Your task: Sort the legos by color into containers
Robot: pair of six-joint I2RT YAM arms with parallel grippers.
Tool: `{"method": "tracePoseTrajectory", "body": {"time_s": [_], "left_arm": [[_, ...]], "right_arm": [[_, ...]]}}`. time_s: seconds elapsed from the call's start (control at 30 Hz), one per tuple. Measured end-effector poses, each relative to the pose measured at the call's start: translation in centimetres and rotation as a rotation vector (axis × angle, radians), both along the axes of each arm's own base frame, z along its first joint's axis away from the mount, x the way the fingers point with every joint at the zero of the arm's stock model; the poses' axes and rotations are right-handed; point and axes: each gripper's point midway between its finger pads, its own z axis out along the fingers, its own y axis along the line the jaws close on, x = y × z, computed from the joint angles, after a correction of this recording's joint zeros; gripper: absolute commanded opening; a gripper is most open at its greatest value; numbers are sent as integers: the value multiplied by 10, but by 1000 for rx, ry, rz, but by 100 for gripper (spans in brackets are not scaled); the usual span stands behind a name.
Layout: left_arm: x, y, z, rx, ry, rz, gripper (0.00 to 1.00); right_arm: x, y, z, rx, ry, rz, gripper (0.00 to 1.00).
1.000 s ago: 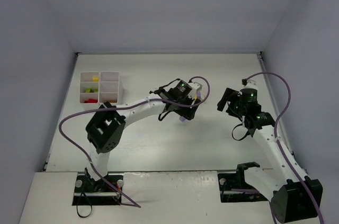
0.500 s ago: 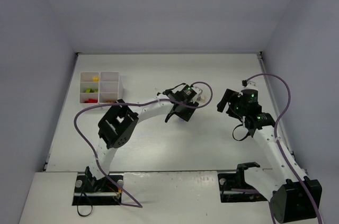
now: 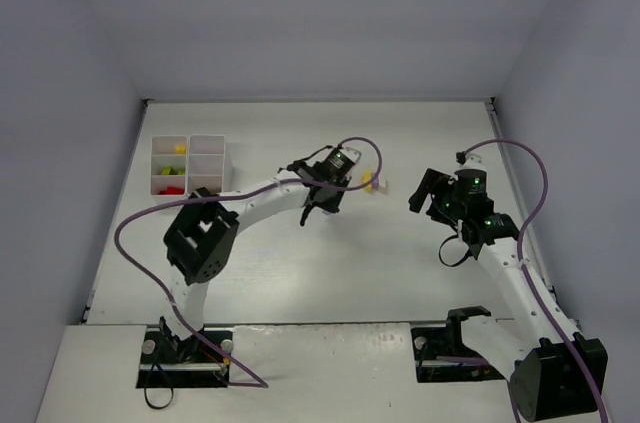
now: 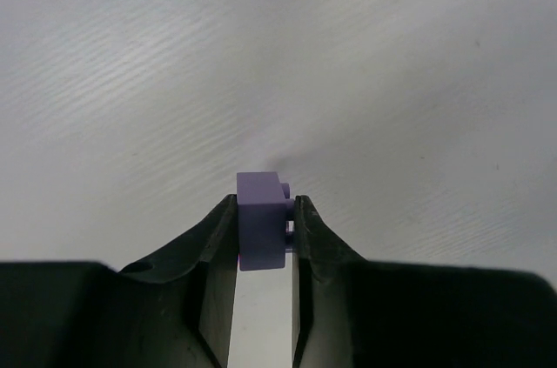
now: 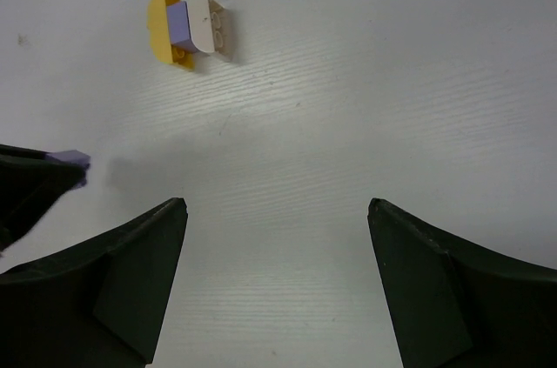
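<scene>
A pale lilac lego (image 4: pixel 261 220) is pinched between the fingers of my left gripper (image 4: pixel 264 207), studs turned to the right, just above the white table. From above, that left gripper (image 3: pixel 312 205) sits mid-table, left of a small cluster of legos (image 3: pixel 372 183). The right wrist view shows this cluster as a yellow brick (image 5: pixel 159 27), a lilac brick (image 5: pixel 180 25) and a whitish brick (image 5: pixel 207 27) lying together. My right gripper (image 5: pixel 277 207) stands open with nothing between its fingers, right of the cluster (image 3: pixel 425 193). The white tray of containers (image 3: pixel 215 181) at far left holds yellow (image 3: pixel 180 148), green (image 3: pixel 172 170) and red (image 3: pixel 172 187) legos.
Grey walls close off the table at the back and both sides. The tip of the left gripper with its lilac brick (image 5: pixel 70 159) shows at the left edge of the right wrist view. Purple cables loop off both arms.
My left gripper has closed on the lilac brick and drawn back to the left, away from the cluster. The right arm has stayed put.
</scene>
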Motion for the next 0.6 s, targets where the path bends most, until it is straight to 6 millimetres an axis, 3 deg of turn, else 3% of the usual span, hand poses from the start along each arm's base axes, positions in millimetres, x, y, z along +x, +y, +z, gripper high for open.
{"method": "tracePoseTrajectory", "body": {"time_s": [0.17,0.27,0.37,0.47,0.6], "left_arm": [[44,69,59,-82,-88,235,3],[74,122,102,-145,-168,398,3],[92,175,135,-181,-241,543,3],[101,219,151,-191,-280,662,3],[106,259,151,-180,-280,767,4]], "right_arm": [[1,1,1,4,-6,4,82],[1,2,1,6,-6,6,82],[1,2,1,8,-6,10,82],[1,3,2,9,-8,13,82],[2,4,2,14,-9,20,82]]}}
